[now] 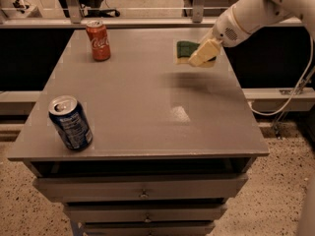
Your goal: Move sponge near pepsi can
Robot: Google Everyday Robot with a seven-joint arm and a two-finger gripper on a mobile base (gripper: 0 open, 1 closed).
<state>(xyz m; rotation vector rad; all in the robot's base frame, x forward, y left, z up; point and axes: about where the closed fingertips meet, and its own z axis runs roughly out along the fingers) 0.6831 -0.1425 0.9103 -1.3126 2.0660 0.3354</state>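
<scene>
The sponge [185, 49], dark green on top with a pale yellow base, is at the far right of the grey table [147, 97]. My gripper [203, 53] comes in from the upper right and is shut on the sponge's right side. It holds the sponge a little above the tabletop, with a soft shadow beneath. The pepsi can [70, 123], dark blue with a silver top, stands upright near the front left corner, far from the sponge and the gripper.
A red Coca-Cola can [99, 40] stands upright at the back left. Drawers [142, 193] run below the table's front edge. A white cable [290, 97] hangs at the right. A rail [147, 21] runs behind the table.
</scene>
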